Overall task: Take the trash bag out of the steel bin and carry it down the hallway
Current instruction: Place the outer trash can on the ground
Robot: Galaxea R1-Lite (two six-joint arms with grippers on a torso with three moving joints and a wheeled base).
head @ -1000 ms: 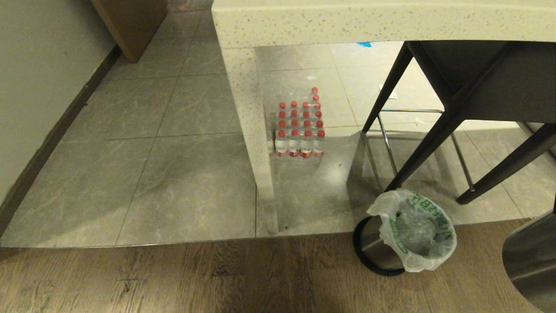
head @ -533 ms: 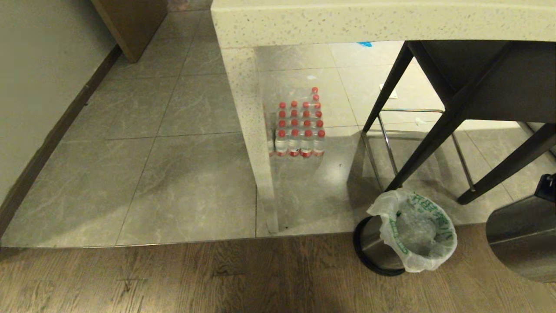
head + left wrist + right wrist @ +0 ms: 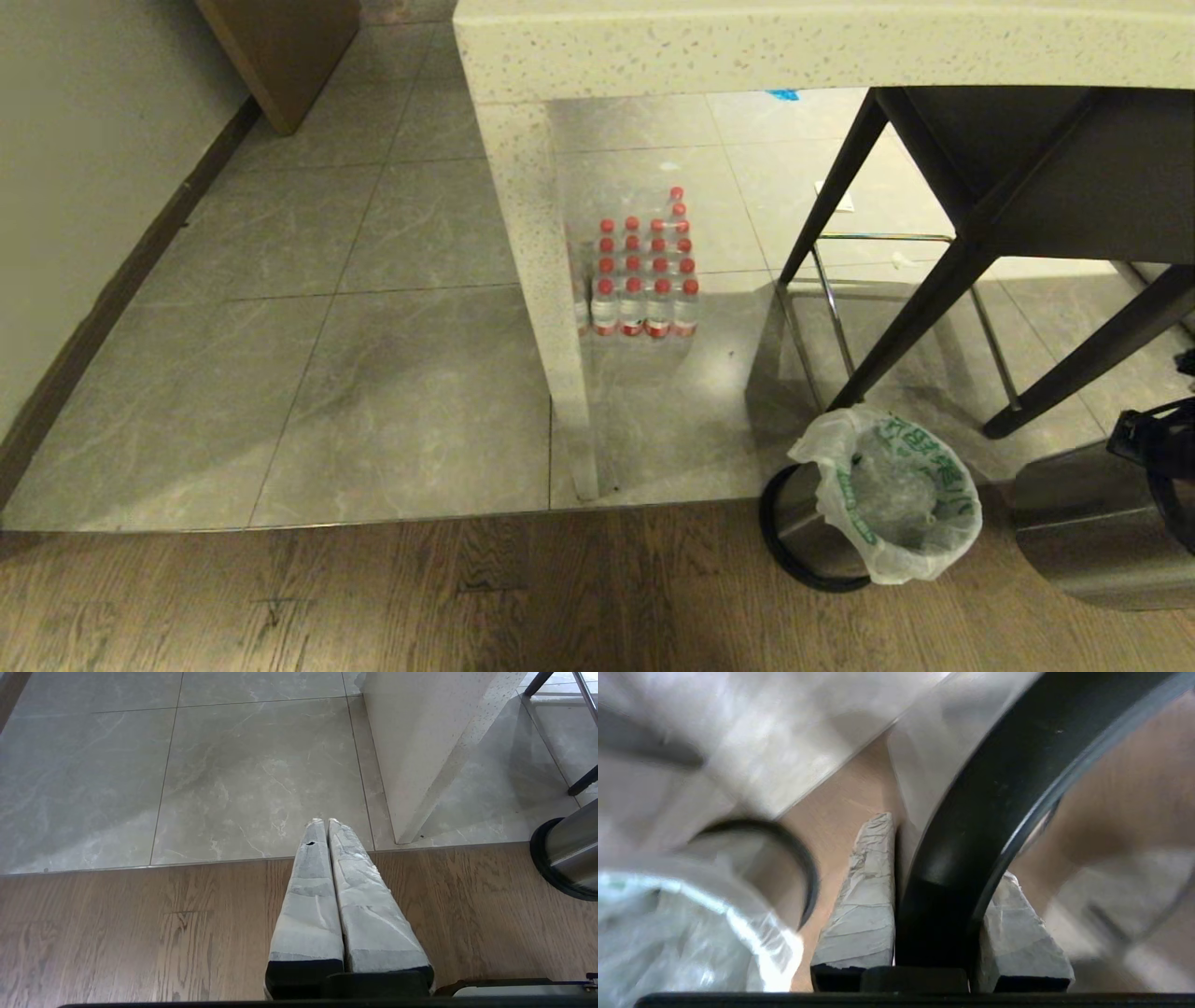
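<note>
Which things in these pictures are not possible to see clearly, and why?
- What the bag contains: head view, crinkled plastic hides it.
- The wall of the bin: head view, mostly covered by the bag.
- The steel object clamped by the right gripper: head view, cut by the right edge; right wrist view, blurred.
- The left gripper: outside the head view.

Dim warm light; floor glare; right wrist view blurred.
</note>
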